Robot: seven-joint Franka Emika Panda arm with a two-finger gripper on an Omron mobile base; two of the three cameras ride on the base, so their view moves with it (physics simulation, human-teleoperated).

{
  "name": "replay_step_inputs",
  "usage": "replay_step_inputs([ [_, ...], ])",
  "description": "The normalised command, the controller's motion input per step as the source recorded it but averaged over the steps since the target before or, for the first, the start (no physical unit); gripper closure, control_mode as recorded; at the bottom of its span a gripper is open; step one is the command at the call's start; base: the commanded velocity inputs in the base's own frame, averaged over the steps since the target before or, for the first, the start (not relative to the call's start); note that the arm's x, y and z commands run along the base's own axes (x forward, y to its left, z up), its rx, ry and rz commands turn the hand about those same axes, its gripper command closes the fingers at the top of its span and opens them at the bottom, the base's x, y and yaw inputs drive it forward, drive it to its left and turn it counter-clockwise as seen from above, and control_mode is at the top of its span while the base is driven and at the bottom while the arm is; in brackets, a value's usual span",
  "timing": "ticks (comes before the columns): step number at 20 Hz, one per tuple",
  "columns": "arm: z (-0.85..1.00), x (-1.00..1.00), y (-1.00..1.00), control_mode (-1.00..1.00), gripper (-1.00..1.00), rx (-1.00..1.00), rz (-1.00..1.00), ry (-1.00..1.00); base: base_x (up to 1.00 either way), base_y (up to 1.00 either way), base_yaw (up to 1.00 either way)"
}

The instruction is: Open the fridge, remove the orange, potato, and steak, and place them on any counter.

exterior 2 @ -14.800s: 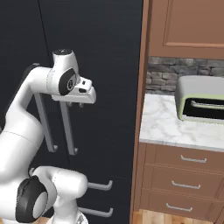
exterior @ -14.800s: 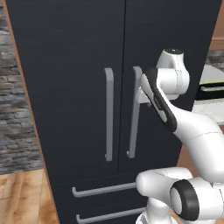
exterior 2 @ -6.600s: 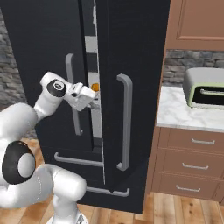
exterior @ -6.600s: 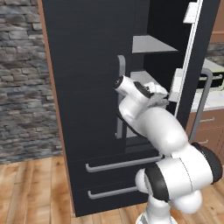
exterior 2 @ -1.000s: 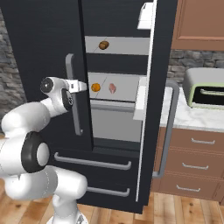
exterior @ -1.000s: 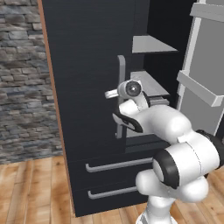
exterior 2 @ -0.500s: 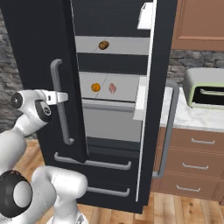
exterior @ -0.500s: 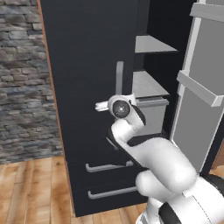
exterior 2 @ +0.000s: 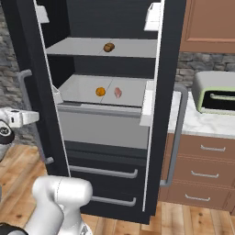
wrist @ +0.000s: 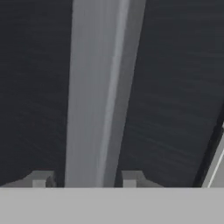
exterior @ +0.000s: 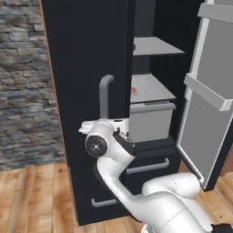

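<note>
Hand [wrist: 83, 178] right up against the left door handle [wrist: 97, 92] of the fridge [exterior: 86, 68]. In the hand view the grey bar runs straight up between the two fingertips [wrist: 40, 178], one on each side of it; whether they press on the bar or stand just off it I cannot tell. In the left base view the hand sits at the lower part of that same handle, the white arm curling up to it from below.

Both fridge doors stand open. Left door swung out, its black outer face toward the left base camera. Right door open wide, pale inner lining and door rails showing.

Inside, dark walls, light grey shelves. Lower shelf: orange [exterior 2: 100, 92] toward the left, steak [exterior 2: 118, 92] just beside it to the right, the two apart and not touching. A reddish edge of the steak peeks past the left door in the left base view. Upper shelf: potato [exterior 2: 109, 47], alone, near the middle. Below the lower shelf a pale drawer front, then the two black lower drawers with grey bars.

Farther right, beyond the open right door: counter [exterior 2: 202, 124], white marble, over brown drawers. A pale green toaster oven [exterior 2: 215, 98] sits on it against the stone wall.
</note>
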Motion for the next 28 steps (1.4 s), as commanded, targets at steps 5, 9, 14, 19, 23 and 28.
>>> replay_step_inputs([
  [5,-0.12,-0.91,0.57,-1.0,1.0,0.0,-0.2,-0.04,0.0,0.0,0.0],
  [9,-0.34,-0.26,0.72,-1.0,1.0,0.0,-0.26,0.0,0.0,0.0,0.0],
  [14,-0.19,-0.04,0.66,-1.0,-1.0,0.0,-0.34,-0.01,0.0,0.0,0.0],
  [19,0.03,-0.42,0.37,-1.0,-1.0,0.0,-0.16,-0.06,0.0,0.0,0.0],
  [23,0.03,-0.98,-0.56,-1.0,-1.0,0.26,0.13,-0.08,0.0,0.0,0.0],
  [28,0.14,-0.61,-1.0,-1.0,-1.0,0.47,0.36,-0.2,0.0,0.0,0.0],
])
